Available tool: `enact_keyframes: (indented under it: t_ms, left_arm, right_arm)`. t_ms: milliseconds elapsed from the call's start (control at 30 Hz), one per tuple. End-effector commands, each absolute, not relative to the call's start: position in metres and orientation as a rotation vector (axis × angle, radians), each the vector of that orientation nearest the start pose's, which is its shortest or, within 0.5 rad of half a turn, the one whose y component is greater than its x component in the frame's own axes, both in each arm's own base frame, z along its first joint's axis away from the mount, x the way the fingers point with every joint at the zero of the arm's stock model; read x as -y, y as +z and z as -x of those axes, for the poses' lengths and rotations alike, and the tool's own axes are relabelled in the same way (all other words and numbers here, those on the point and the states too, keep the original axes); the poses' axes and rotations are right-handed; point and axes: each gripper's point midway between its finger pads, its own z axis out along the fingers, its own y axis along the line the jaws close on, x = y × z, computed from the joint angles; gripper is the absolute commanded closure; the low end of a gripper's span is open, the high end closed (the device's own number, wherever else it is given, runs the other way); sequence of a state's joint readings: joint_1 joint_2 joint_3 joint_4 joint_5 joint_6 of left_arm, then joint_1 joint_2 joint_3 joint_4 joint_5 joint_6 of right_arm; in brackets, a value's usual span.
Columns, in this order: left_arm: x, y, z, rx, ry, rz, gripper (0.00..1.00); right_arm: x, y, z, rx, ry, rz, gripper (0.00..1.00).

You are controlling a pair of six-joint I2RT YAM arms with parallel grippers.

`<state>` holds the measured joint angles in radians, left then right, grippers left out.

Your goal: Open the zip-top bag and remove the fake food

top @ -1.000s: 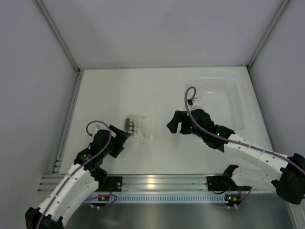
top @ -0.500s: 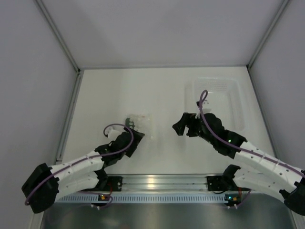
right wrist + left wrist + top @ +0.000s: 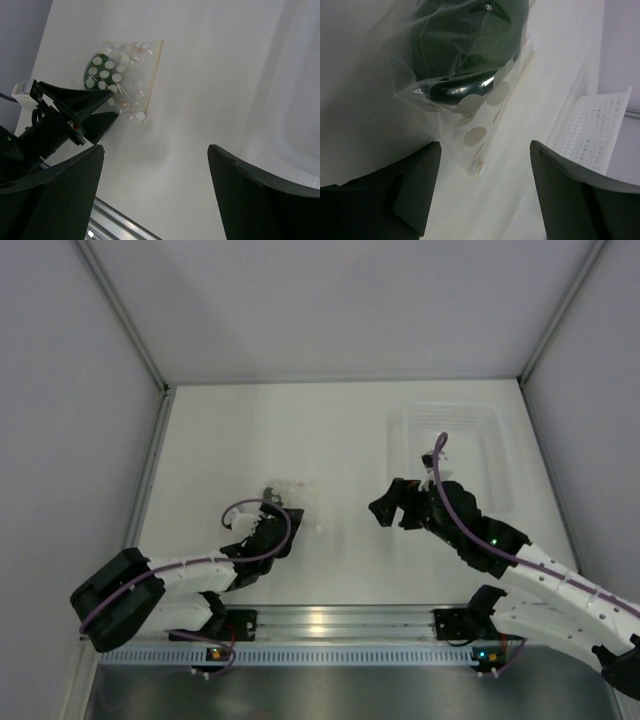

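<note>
Clear spotty plastic, your zip-top bag [image 3: 470, 100] lies flat on the table [image 3: 230, 430] with the green fake food [image 3: 470, 45] shut inside, so you must pinch it first. Your left gripper [image 3: 482, 170] is spread wide around the bag's near edge, holding nothing. Your right gripper [image 3: 155, 150] hangs well apart, wide and empty, likely for the other side.

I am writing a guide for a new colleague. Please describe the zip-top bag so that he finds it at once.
On the white table, look left of centre, just ahead of the left gripper. There lies the zip-top bag, small, crinkly and clear. Unlike the larger rigid tray at the right, it has white spots and holds a dark green piece.
</note>
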<state>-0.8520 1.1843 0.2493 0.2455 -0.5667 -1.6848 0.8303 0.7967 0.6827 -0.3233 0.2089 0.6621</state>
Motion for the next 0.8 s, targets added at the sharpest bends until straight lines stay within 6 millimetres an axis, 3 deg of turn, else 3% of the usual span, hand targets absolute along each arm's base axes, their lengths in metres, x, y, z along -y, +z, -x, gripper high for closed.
enact_keyframes:
  t_ms: [0,167,267,367,600,767]
  left_arm:
    - [0.19,0.034,-0.252,-1.886,-0.791,1.23,0.22]
    - [0.188,0.026,-0.255,-1.866,-0.766,1.262,0.31]
    - [0.181,0.019,-0.256,-1.849,-0.731,1.287,0.31]
    - [0.178,0.014,-0.257,-1.837,-0.709,1.315,0.44]
    - [0.179,0.0,-0.259,-1.846,-0.665,1.35,0.52]
    - [0.177,-0.007,-0.26,-1.841,-0.638,1.367,0.75]
  right_arm:
    - [-0.211,0.213,-0.212,-2.039,0.735,0.035,0.14]
    - [-0.209,0.213,-0.211,-2.04,0.731,0.041,0.14]
    - [-0.207,0.214,-0.21,-2.039,0.725,0.047,0.14]
    - [-0.206,0.217,-0.209,-2.028,0.731,0.046,0.14]
    - [-0.205,0.219,-0.209,-2.025,0.729,0.049,0.13]
    - [-0.204,0.218,-0.209,-2.026,0.726,0.052,0.14]
